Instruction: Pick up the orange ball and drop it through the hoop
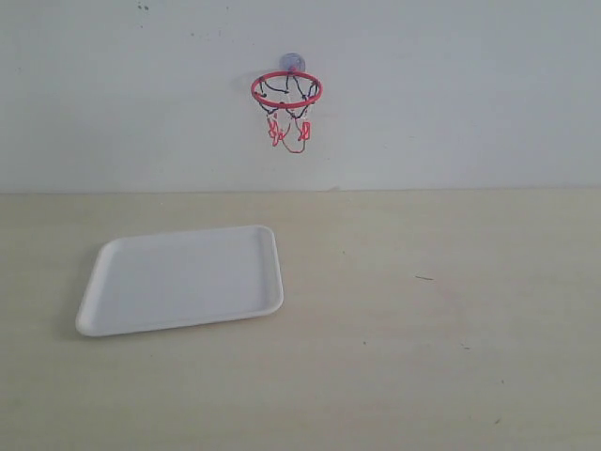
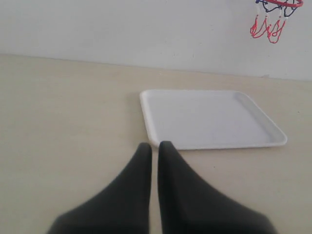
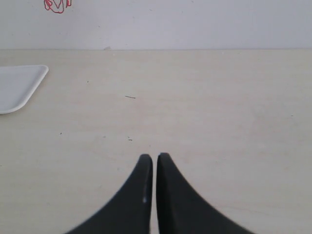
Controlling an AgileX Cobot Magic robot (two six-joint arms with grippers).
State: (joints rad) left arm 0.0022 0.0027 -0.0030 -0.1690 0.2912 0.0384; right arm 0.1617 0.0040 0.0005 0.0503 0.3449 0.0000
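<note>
The orange ball shows in none of the views. The hoop (image 1: pixel 286 89) hangs on the white back wall by a bluish suction cup, its red ring level and its black-and-red net hanging below. Part of the hoop (image 2: pixel 273 14) appears in the left wrist view, and only the net's red tip (image 3: pixel 57 5) in the right wrist view. My left gripper (image 2: pixel 155 145) is shut with nothing in it, just short of the white tray's near corner. Over bare table my right gripper (image 3: pixel 154 157) is shut and holds nothing. Neither arm appears in the exterior view.
A white rectangular tray (image 1: pixel 178 280) with nothing in it lies on the pale wooden table (image 1: pixel 423 329), left of centre; the tray (image 2: pixel 214 119) and one corner of the tray (image 3: pixel 19 85) also show in the wrist views. The wall rises straight from the table's far edge.
</note>
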